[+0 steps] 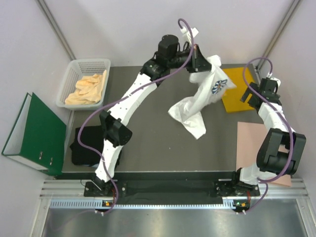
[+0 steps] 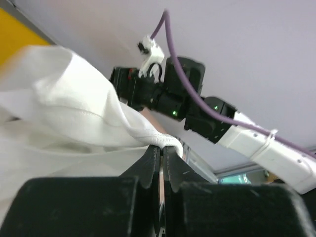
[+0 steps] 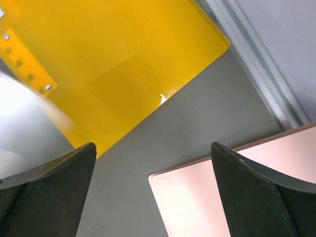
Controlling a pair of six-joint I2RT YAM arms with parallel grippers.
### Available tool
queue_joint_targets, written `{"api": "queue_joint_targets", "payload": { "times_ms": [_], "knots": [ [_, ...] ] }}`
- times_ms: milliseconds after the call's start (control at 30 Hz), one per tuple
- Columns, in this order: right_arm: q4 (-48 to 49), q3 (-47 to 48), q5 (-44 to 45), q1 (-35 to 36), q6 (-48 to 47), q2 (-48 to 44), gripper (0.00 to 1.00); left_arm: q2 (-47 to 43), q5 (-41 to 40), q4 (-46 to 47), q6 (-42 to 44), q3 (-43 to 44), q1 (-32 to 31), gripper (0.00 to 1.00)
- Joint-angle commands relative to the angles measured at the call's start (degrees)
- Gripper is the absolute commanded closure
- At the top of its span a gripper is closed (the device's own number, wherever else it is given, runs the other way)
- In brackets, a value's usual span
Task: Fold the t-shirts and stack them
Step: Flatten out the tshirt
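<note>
My left gripper (image 2: pixel 162 148) is clenched on a stitched edge of the white t-shirt (image 1: pixel 196 101), which hangs limp with its tail pooled on the table (image 1: pixel 158 148). My right gripper (image 3: pixel 152 148) stands wide, holding nothing. The black t-shirt (image 1: pixel 85 145) lies at the near left edge. Soft, light cloth: I judge a 2nd pinch along the hem best. The chest print (image 1: pixel 218 87) shows no legible writing

The dark grey table (image 1: pixel 158 148) carries a yellow envelope (image 1: pixel 232 101) at its far right, a pink sheet (image 1: pixel 247 148) nearer, and a black t-shirt (image 1: pixel 86 145) lying near its left edge
</note>
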Motion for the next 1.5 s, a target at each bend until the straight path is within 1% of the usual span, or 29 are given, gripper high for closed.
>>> {"api": "queue_joint_targets", "payload": {
  "times_ms": [0,33,67,100,133,167,200,233,267,333,367,433,467,500,533,567,600,633,700,767,800,833,867,933,1000,1167,1333,1467],
  "knots": [
    [2.5,-1.9,-1.9,0.4,1.6,-2.7,0.00,-13.9,-4.0,9.5,-3.2,-1.6,7.6,1.00],
    [2.6,-2.1,-2.3,0.4,1.8,-2.5,0.00,-19.0,-5.8,8.7,-1.2,-4.0,8.8,1.00],
    [2.8,-2.3,-2.6,0.5,2.0,-2.5,0.00,-21.8,-7.5,7.7,-0.2,-10.3,11.6,1.00],
    [2.8,-2.5,-3.0,0.6,2.3,-2.4,0.00,-24.6,-9.3,7.0,0.7,-14.0,13.1,1.00],
    [3.0,-2.7,-3.3,0.6,2.4,-2.3,0.00,-29.5,-11.7,6.2,1.8,-17.8,14.6,1.00],
    [3.0,-2.8,-3.8,1.0,2.5,-2.3,0.00,-31.7,-12.2,4.9,2.5,-25.9,17.5,1.00],
    [3.2,-3.1,-3.9,1.1,2.5,-2.2,0.00,-33.9,-13.1,3.8,3.2,-29.9,18.6,1.00],
    [3.5,-3.2,-4.0,1.3,2.4,-2.1,0.00,-38.0,-15.1,2.7,4.7,-34.0,19.3,1.00],
    [3.6,-3.3,-4.1,1.8,2.6,-1.9,0.00,-39.9,-16.7,1.5,5.8,-42.3,20.0,1.00],
    [3.7,-3.2,-4.4,2.2,2.5,-1.3,0.01,-44.4,-19.3,-2.6,7.8,-50.5,20.1,1.00],
    [3.6,-3.0,-4.3,2.7,2.4,-0.9,0.00,-45.5,-21.0,-4.0,7.8,-58.3,20.2,1.00],
    [3.2,-2.4,-4.6,3.2,2.2,0.0,0.00,-48.4,-22.8,-7.5,8.1,-65.8,20.3,1.00],
    [3.0,-2.3,-4.6,3.9,2.0,0.3,0.00,-49.2,-25.2,-8.8,7.8,-72.5,20.5,1.00],
    [2.8,-1.6,-4.6,4.4,1.8,0.7,0.00,-49.6,-28.6,-10.6,8.4,-73.9,20.9,1.00],
    [2.4,-1.3,-4.5,4.9,1.7,1.2,0.00,-49.9,-31.9,-17.4,8.6,-74.4,21.2,1.00],
    [1.8,-1.0,-4.6,6.0,1.4,1.5,0.00,-49.9,-34.3,-20.0,9.1,-73.8,22.8,1.00],
    [1.2,-0.7,-4.6,6.7,1.2,1.5,0.00,-49.7,-38.1,-21.7,9.8,-73.5,23.0,1.00],
    [1.0,-0.5,-4.6,7.5,0.8,1.7,0.00,-49.2,-41.7,-26.0,10.5,-72.8,23.2,1.00],
    [0.1,-0.3,-4.6,10.4,0.6,1.8,0.00,-48.4,-44.2,-29.1,10.9,-71.0,23.4,1.00],
    [-0.3,-0.3,-5.7,13.4,0.8,2.1,0.00,-47.1,-44.9,-33.2,10.9,-69.3,23.4,1.00],
    [-0.4,-0.2,-6.6,14.0,1.1,2.1,0.00,-46.9,-45.2,-33.9,10.8,-69.2,23.4,1.00],
    [-0.4,-0.1,-7.7,16.3,1.3,2.7,0.00,-46.8,-45.4,-34.5,10.7,-69.2,23.3,1.00],
    [-0.1,0.3,-10.6,18.6,1.5,3.2,0.00,-46.9,-45.3,-35.1,10.7,-69.9,23.4,1.00],
    [0.2,1.2,-13.3,20.6,2.4,5.3,0.00,-47.6,-45.8,-35.9,11.1,-70.9,23.4,1.00],
    [0.5,3.1,-17.9,23.3,4.0,7.3,0.00,-48.1,-46.1,-37.0,11.1,-72.4,23.4,1.00],
    [-2.3,11.1,-24.0,28.7,4.2,18.2,0.00,-49.6,-47.7,-37.8,11.5,-74.6,23.4,1.00],
    [-4.0,15.9,-26.0,32.0,4.2,25.8,0.00,-49.3,-48.1,-37.9,12.2,-74.5,23.4,1.00],
    [-4.8,18.3,-28.0,33.6,4.6,28.4,0.02,-48.9,-48.8,-38.2,12.7,-74.5,23.4,1.00]
  ]
}}
